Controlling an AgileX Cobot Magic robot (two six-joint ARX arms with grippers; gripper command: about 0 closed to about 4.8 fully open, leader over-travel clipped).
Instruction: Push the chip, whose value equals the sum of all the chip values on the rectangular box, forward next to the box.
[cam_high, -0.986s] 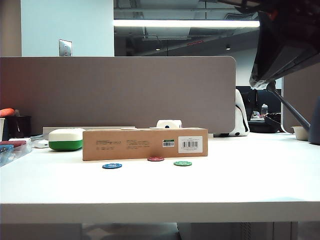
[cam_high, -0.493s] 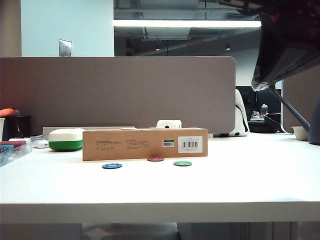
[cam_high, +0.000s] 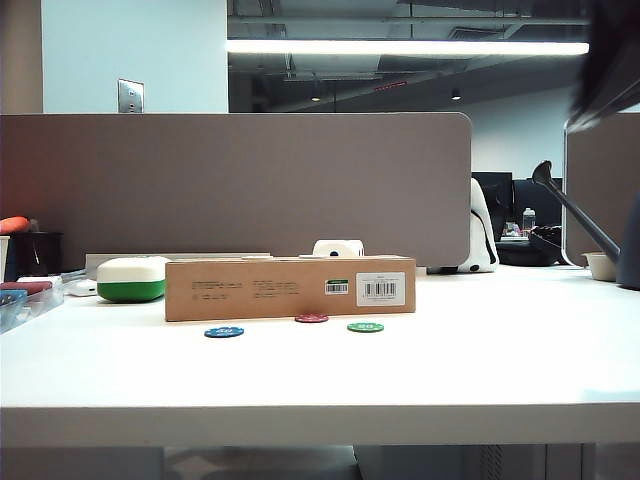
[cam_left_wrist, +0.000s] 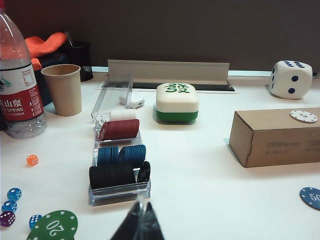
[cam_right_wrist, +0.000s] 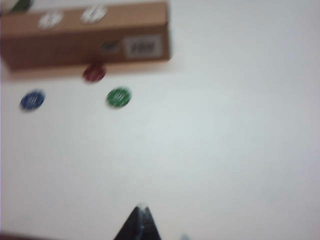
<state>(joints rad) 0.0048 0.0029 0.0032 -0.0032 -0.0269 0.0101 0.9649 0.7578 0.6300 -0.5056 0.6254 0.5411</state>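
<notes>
The long brown rectangular box (cam_high: 290, 288) lies across the middle of the table, also seen as the box (cam_right_wrist: 85, 35) and the box (cam_left_wrist: 275, 136). The dark-red chip (cam_high: 311, 318) rests right against its front face; the right wrist view shows this chip (cam_right_wrist: 93, 73) touching the box's edge. A blue chip (cam_high: 224, 332) and a green chip (cam_high: 365, 327) lie a little nearer. White chips (cam_right_wrist: 93, 13) sit on the box top. My right gripper (cam_right_wrist: 142, 209) is shut, raised well back from the chips. My left gripper (cam_left_wrist: 142, 205) is shut near a chip rack.
A clear rack of chips (cam_left_wrist: 119, 165), a paper cup (cam_left_wrist: 62, 89), a water bottle (cam_left_wrist: 17, 80), a white-and-green case (cam_left_wrist: 177, 102), small dice (cam_left_wrist: 32, 160) and a green 20 chip (cam_left_wrist: 54, 226) lie on the left; a large die is behind the box. A grey partition (cam_high: 235, 185) backs the table.
The right arm has lifted up and away to the right, nearly leaving the exterior view. The chips and box have not moved.
</notes>
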